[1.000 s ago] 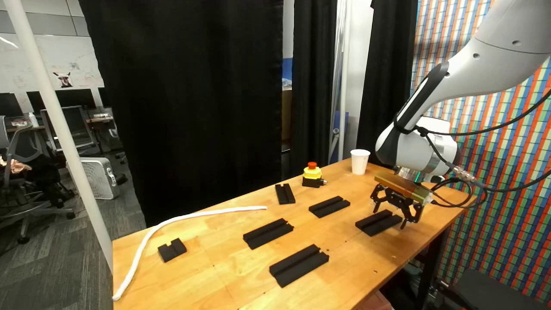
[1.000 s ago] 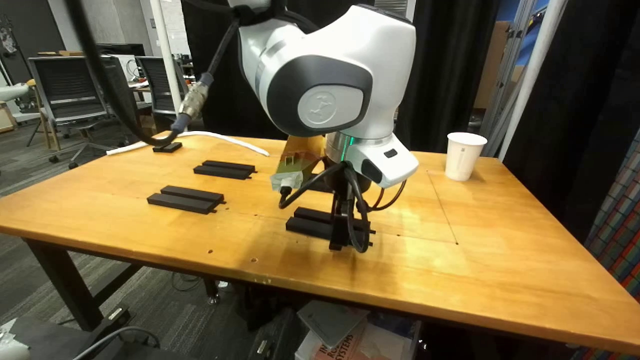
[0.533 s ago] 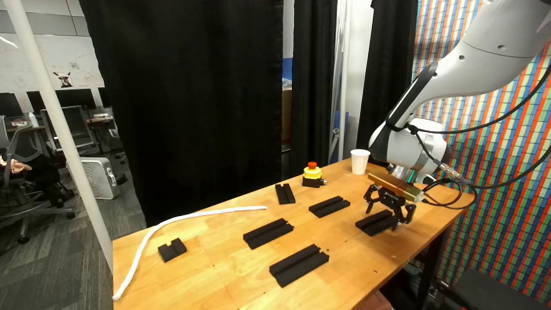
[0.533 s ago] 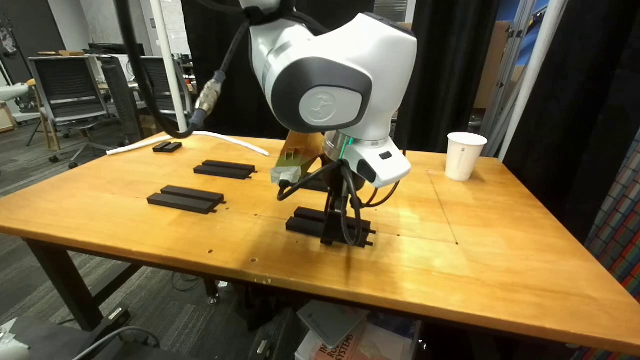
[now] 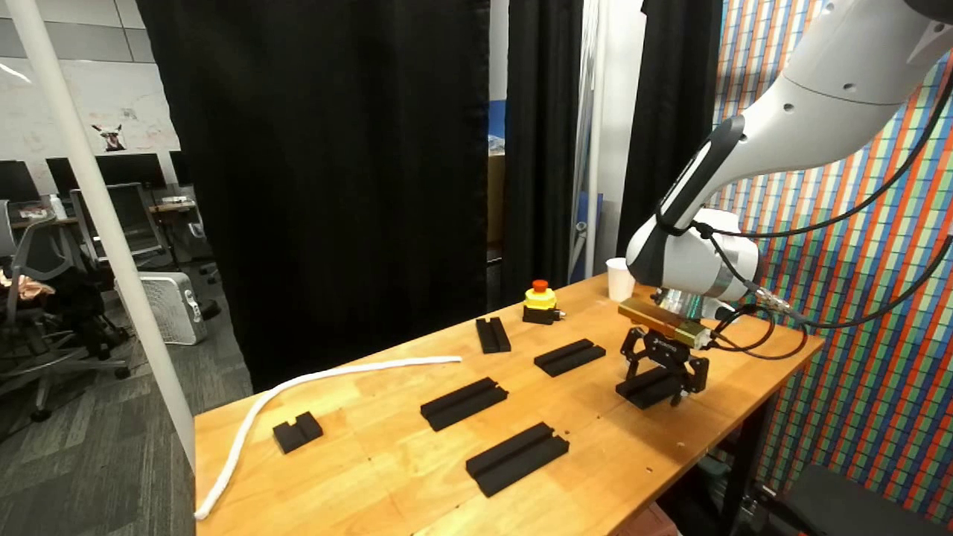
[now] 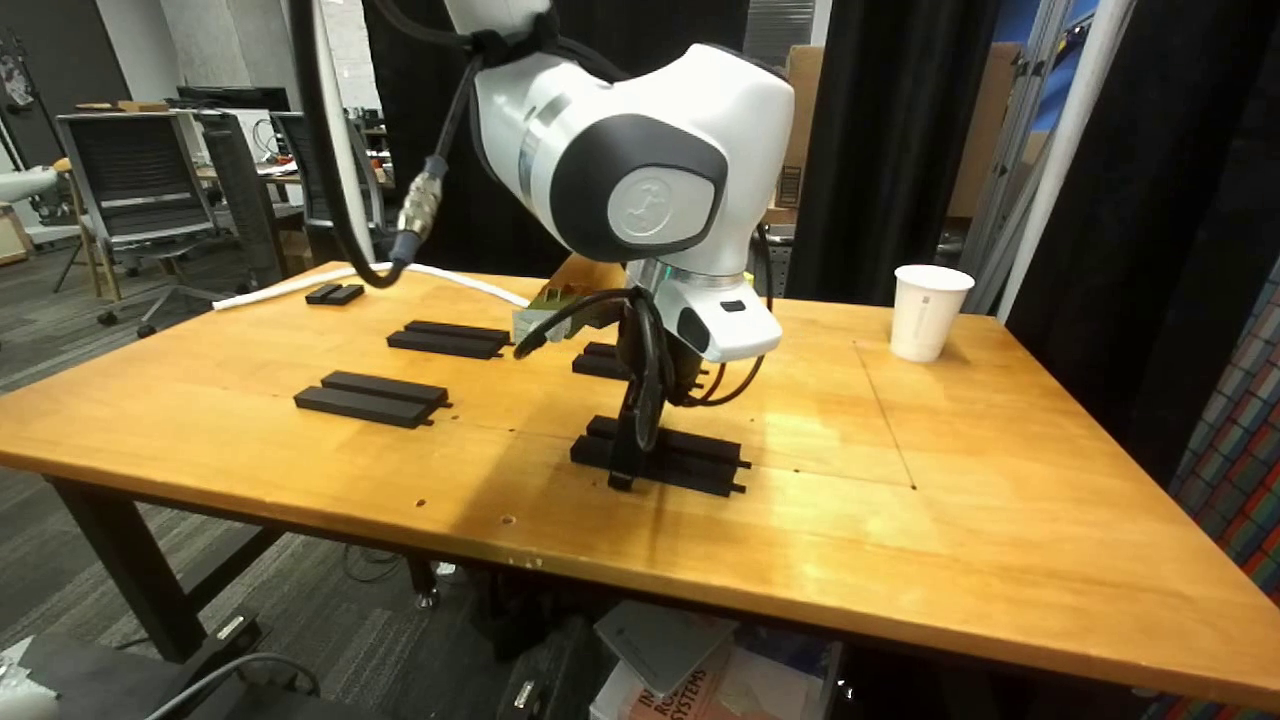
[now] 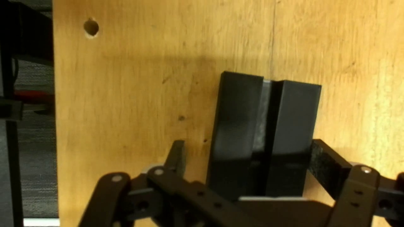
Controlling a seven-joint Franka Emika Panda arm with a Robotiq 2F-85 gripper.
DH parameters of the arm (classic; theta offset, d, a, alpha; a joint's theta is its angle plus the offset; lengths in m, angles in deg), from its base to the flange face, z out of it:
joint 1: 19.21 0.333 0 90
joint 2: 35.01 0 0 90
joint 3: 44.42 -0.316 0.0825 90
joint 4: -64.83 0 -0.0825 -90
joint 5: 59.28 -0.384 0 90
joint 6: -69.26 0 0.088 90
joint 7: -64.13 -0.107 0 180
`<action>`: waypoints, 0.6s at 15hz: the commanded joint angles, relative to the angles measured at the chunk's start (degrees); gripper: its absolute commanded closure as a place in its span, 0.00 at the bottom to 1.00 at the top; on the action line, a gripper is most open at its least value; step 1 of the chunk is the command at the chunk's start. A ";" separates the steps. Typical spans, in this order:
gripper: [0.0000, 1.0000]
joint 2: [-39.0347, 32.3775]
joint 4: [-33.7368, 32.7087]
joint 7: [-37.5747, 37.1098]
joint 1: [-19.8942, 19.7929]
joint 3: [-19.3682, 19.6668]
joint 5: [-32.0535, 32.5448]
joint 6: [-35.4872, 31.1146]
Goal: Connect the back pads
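A grooved, matte black back pad (image 7: 235,123) lies flat on the table, between the spread fingers of my gripper (image 7: 248,144). In the wrist view a strip of wood shows between the left finger and the pad. The right finger (image 7: 328,164) is right at the pad's edge; whether it touches I cannot tell. The pad's near end is hidden behind the gripper. In an exterior view the gripper (image 5: 654,387) straddles this pad (image 5: 642,392) low down. Three more back pads lie apart from it: a far one (image 5: 569,357), a middle one (image 5: 464,404) and a front one (image 5: 517,459).
Two small black blocks, one (image 5: 298,432) inside the curve of a white cable (image 5: 327,376) and one (image 5: 493,335) at the back edge. A yellow and red stop button (image 5: 540,301) and a white paper cup (image 6: 930,310) stand on the table (image 6: 1000,540).
My gripper has come down over the pad and moved left along it in both exterior views, with the fingers still apart. The other pads have stayed where they were.
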 commanded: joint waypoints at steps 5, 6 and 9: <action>0.51 -0.09 -3.49 -12.76 4.22 -1.33 4.21 4.76; 0.55 -0.03 -3.59 -13.97 4.77 -1.72 4.13 4.48; 0.55 0.19 -3.98 -14.34 5.74 -3.66 2.36 5.07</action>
